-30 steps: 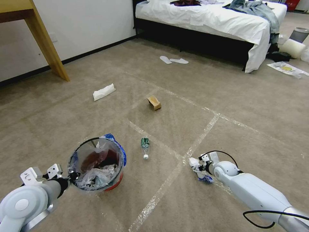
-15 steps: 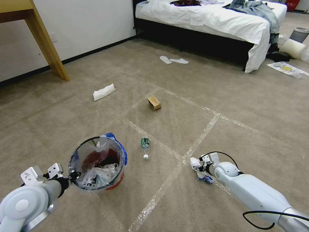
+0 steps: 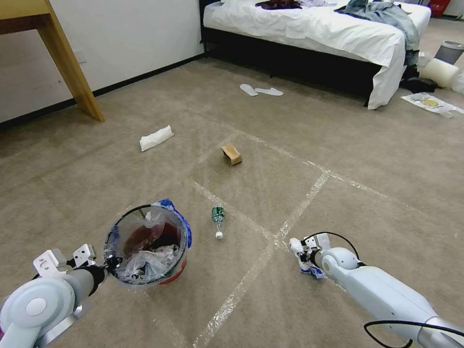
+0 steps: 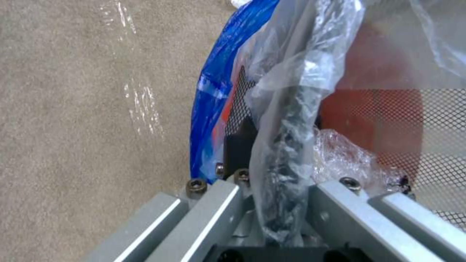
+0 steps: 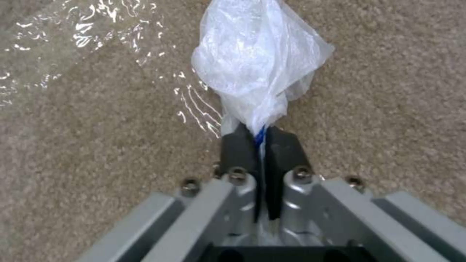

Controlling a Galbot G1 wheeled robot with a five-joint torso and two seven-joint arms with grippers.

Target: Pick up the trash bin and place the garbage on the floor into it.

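The red-orange trash bin (image 3: pixel 147 246) with its clear, blue-edged liner stands at lower left, holding crumpled plastic. My left gripper (image 3: pixel 108 263) is shut on its near rim; the left wrist view shows the fingers (image 4: pixel 240 142) pinching rim and liner of the trash bin (image 4: pixel 378 109). My right gripper (image 3: pixel 302 256), low over the floor (image 3: pixel 338 159), is shut on a white plastic scrap (image 5: pixel 260 62) with a blue edge, held by the gripper (image 5: pixel 260 142) around its middle. More garbage lies beyond: a green-labelled bottle (image 3: pixel 218 220), a brown carton (image 3: pixel 232 153) and a white tissue (image 3: pixel 155 137).
A bed (image 3: pixel 314 29) with white sheets fills the back. A wooden table leg (image 3: pixel 67 63) stands at the left by the wall. White slippers (image 3: pixel 261 90) lie before the bed. A grey bin (image 3: pixel 450 50) and a cream-white bin (image 3: pixel 437 71) sit far right.
My right gripper has lowered slightly and closed on the white scrap. The left arm and the bin have barely shifted.
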